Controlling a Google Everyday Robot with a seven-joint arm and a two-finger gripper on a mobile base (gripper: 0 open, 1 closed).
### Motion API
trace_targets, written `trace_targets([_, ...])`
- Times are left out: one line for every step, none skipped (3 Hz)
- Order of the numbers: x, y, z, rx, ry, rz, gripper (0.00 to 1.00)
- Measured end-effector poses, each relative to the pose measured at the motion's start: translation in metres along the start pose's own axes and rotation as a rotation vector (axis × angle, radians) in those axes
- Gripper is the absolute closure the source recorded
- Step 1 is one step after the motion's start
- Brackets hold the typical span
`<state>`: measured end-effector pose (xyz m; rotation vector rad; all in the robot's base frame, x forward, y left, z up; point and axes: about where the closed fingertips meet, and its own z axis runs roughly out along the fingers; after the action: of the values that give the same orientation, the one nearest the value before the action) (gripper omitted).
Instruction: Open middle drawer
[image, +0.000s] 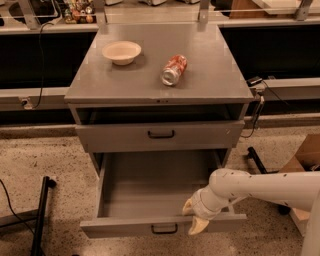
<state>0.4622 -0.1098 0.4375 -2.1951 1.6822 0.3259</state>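
Gripper (193, 217) sat at the front right of the middle drawer (145, 190), low in front of the cabinet. Its two cream fingers (198, 226) stood wide apart, one inside and one outside the drawer's front panel, open over the panel's top rim. Nothing was held. The white arm (260, 187) reached in from the right, crossing the drawer's right front corner.

The middle drawer was pulled well out, showing a plain grey inside. Its black handle (164, 229) lay just left of the gripper, not touched.

Count:
- Two drawers in view. The upper drawer (125, 137) was pushed in, with one black handle (161, 134) and a dark slot above it.
- One pale bowl (121, 52), upright, at back left on the cabinet top (210, 80).
- One orange can (174, 69), on its side near the centre, apart from the bowl.

Surroundings: a cardboard box (306, 160) stood close behind the arm on the right. A black pole (40, 215) leaned on the left, well apart from the drawer's left edge. Speckled floor (45, 155) lay open between them. A cable (257, 115) hung at the cabinet's right side.
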Motion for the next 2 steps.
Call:
trace_targets([-0.007,-0.003,-0.020,0.001,0.000,0.000,0.03])
trace_targets([-0.020,-0.006,-0.048,0.011,-0.014,-0.004,0.00])
